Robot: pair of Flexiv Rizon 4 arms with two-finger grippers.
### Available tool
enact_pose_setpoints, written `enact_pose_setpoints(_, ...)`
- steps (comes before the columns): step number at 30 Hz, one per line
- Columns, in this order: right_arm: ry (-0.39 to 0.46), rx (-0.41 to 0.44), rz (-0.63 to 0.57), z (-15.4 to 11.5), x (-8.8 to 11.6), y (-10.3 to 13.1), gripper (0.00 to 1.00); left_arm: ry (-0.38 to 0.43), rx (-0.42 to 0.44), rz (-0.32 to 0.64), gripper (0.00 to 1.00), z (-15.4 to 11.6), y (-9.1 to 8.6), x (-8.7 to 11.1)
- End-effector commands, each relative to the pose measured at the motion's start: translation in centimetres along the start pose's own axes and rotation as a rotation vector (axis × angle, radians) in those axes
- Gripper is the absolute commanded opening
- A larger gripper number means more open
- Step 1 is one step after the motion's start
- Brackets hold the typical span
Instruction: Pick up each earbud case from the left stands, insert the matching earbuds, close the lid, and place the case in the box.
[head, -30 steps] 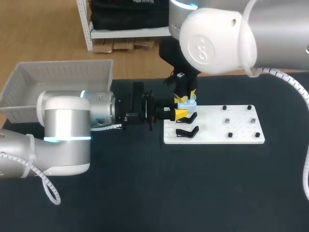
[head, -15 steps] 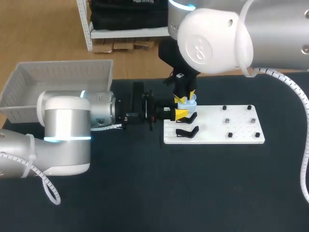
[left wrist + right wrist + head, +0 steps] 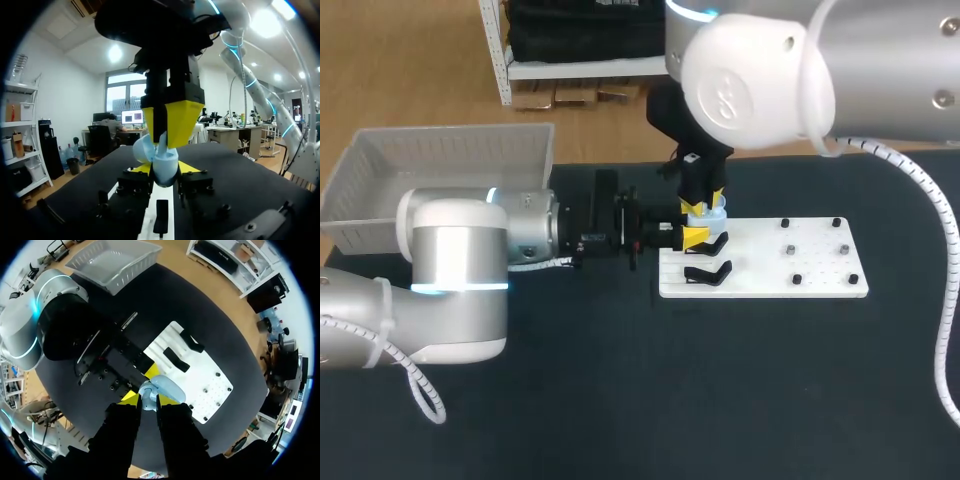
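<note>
Left gripper (image 3: 695, 237): closed on the earbud case (image 3: 162, 162), one yellow tip against each side of its lower body. The arm lies level, coming in from the side of the white stand board (image 3: 760, 272) that faces the box.

Right gripper (image 3: 705, 200): descends from above the board's rear corner on the box side. Its fingers stand close together, pinched on an earbud at the open case, beside the raised lid (image 3: 142, 149).

Earbud case: pale blue, rounded. It is held off the surface above that same rear corner of the board, clamped by the left gripper alone. Its long axis is roughly level and its rounded bottom points down toward the board. The lid is hinged open and tilts off to one side of the body.

White stand board: flat on the dark table (image 3: 620, 400).
- Two black stands (image 3: 708, 272) sit at the board end under the case, both vacant.
- Small dark studs (image 3: 788, 250) are set in rows over the far end; what they carry is too small to tell.

Box (image 3: 440, 160): white, slatted walls, well apart from the board, beyond the left arm.
</note>
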State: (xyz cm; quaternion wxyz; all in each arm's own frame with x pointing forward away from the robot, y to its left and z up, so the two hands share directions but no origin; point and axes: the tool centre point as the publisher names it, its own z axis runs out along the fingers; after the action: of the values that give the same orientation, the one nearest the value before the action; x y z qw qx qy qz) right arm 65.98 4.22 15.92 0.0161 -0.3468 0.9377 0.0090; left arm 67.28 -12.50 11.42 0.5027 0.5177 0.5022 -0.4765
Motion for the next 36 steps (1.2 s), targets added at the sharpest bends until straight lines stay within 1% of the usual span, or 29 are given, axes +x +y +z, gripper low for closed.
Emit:
enact_pose_setpoints(1, 0.012, -0.004, 0.000, 0.3, -0.3, -0.1, 0.10, -0.004, -0.002, 0.002, 0.00, 0.0, 0.0, 0.0)
enact_pose_setpoints(2, 0.014, -0.005, 0.000, 0.3, -0.3, -0.1, 0.18, -0.004, -0.002, 0.002, 0.00, 0.0, 0.0, 0.0)
enact_pose_setpoints(5, 0.017, -0.005, -0.001, 0.4, -0.3, -0.1, 0.33, -0.004, -0.002, 0.002, 0.00, 0.0, 0.0, 0.0)
enact_pose_setpoints(6, 0.017, -0.005, -0.001, 0.3, -0.3, -0.1, 0.41, -0.004, -0.002, 0.002, 0.00, 0.0, 0.0, 0.0)
enact_pose_setpoints(8, 0.015, -0.005, -0.001, 0.2, -0.2, -0.1, 0.49, -0.004, -0.002, 0.002, 0.00, 0.0, 0.0, 0.0)
enact_pose_setpoints(10, 0.011, -0.007, -0.002, 0.0, -0.2, 0.0, 0.53, -0.004, -0.002, 0.002, 0.00, 0.0, 0.0, 0.0)
enact_pose_setpoints(11, 0.010, -0.008, -0.002, -0.1, -0.2, 0.0, 0.57, -0.004, -0.002, 0.002, 0.00, 0.0, 0.0, 0.0)
enact_pose_setpoints(13, 0.006, -0.009, -0.003, -0.4, -0.1, 0.1, 0.60, -0.004, -0.002, 0.002, 0.00, 0.0, 0.0, 0.0)
enact_pose_setpoints(19, -0.038, -0.056, 0.003, -2.6, 0.2, 0.4, 0.68, -0.004, -0.002, 0.002, 0.00, 0.0, 0.0, 0.0)
enact_pose_setpoints(22, -0.078, -0.098, 0.045, -3.8, -0.2, -0.7, 0.78, -0.004, -0.002, 0.002, 0.00, 0.0, 0.0, 0.0)
enact_pose_setpoints(23, -0.091, -0.100, 0.067, -4.0, -0.5, -1.2, 0.82, -0.004, -0.002, 0.002, 0.00, 0.0, 0.0, 0.0)
enact_pose_setpoints(25, -0.114, -0.108, 0.119, -4.1, -0.9, -2.5, 0.98, -0.004, -0.002, 0.002, 0.00, 0.0, 0.0, 0.0)
enact_pose_setpoints(26, -0.124, -0.117, 0.148, -4.1, -1.2, -3.2, 1.00, -0.004, -0.002, 0.002, 0.00, 0.0, 0.0, 0.0)
enact_pose_setpoints(32, -0.162, -0.129, 0.309, -3.0, -2.5, -6.8, 1.00, -0.004, -0.002, 0.002, 0.00, 0.0, 0.0, 0.0)
enact_pose_setpoints(36, -0.147, -0.116, 0.366, -1.7, -3.2, -8.4, 1.00, -0.004, -0.002, 0.002, 0.00, 0.0, 0.0, 0.0)
